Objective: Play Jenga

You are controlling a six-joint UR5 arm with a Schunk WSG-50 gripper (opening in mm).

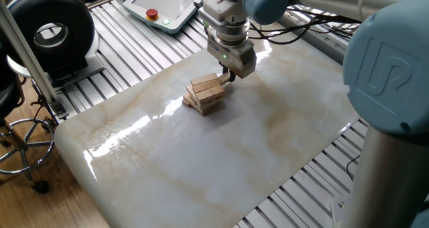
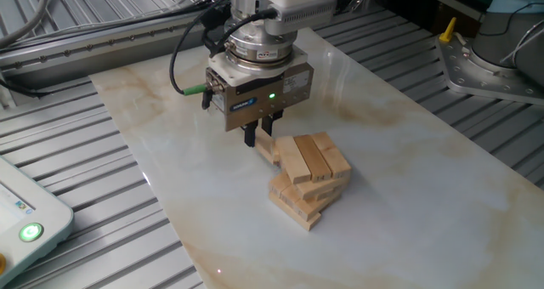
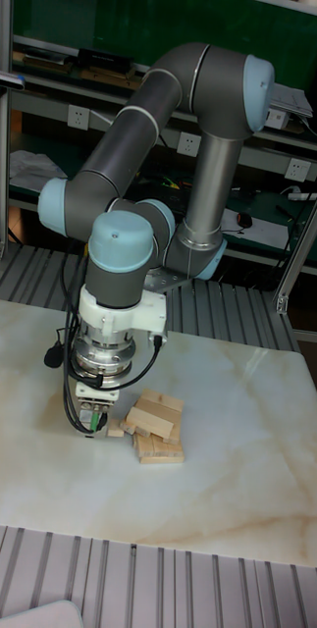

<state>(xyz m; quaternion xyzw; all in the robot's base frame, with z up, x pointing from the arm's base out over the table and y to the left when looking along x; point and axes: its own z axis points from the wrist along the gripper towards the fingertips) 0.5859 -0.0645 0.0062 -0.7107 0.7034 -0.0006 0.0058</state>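
1. One fixed view: the Jenga point(image 1: 204, 94) stack of light wooden blocks sits on the marble table point(image 1: 201, 161), nearer the far edge than the near one and roughly midway between the side edges. The tool point(image 1: 228, 76) hangs at the stack's far right side, fingertips low beside the upper layers. Whether the fingers are apart or together cannot be told here. A pendant with a red button point(image 1: 153, 14) lies beyond the far edge.

2. The other fixed view: the tool point(image 2: 259, 133) points straight down just behind the Jenga point(image 2: 308, 178), its two dark fingers close together around the end of one block point(image 2: 269, 150) that juts out from the stack towards them. It appears clamped on that block. A green light point(image 2: 272, 96) glows on the tool body.

3. Tall fixed view: the tool point(image 3: 97, 420) is low over the table point(image 3: 227, 461), just left of the Jenga point(image 3: 154, 427), with a block end sticking out beside its fingertips.
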